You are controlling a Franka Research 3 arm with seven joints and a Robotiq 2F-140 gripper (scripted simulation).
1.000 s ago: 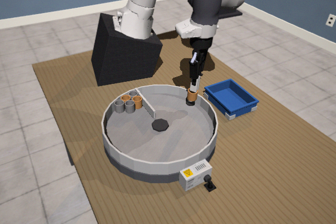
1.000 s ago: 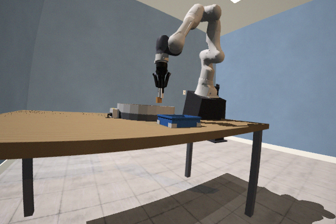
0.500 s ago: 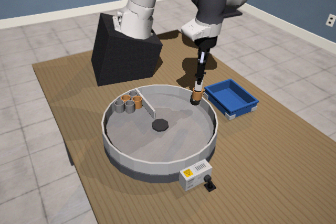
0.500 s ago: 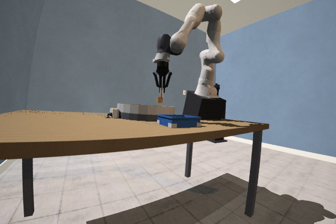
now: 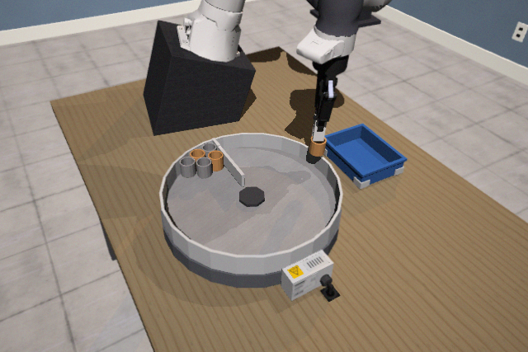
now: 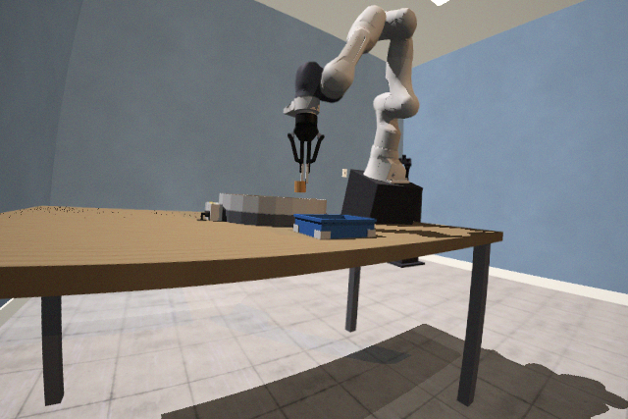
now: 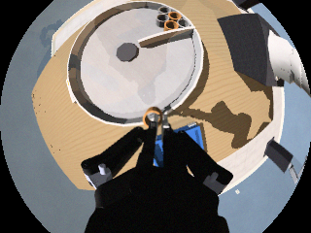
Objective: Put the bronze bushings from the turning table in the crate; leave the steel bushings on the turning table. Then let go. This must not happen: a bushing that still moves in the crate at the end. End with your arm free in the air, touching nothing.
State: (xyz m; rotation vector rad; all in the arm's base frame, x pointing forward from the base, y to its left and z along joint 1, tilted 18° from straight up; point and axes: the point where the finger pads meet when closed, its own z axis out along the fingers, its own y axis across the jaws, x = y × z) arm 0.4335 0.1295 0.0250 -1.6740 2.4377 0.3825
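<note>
My gripper [image 5: 318,139] is shut on a bronze bushing [image 5: 317,147] and holds it in the air over the right rim of the grey turning table [image 5: 250,201], next to the blue crate [image 5: 363,153]. The held bushing also shows in the side view [image 6: 300,185] and in the wrist view [image 7: 152,116]. On the turning table's far left, beside a grey divider bar [image 5: 229,161], stand two bronze bushings [image 5: 197,153] [image 5: 216,160] and three steel bushings [image 5: 187,166] [image 5: 204,167] [image 5: 209,147]. The crate looks empty.
A black hub [image 5: 252,196] sits at the turning table's centre. A grey control box with a black lever [image 5: 308,280] stands at the table's front. The black robot pedestal [image 5: 195,79] is behind the turning table.
</note>
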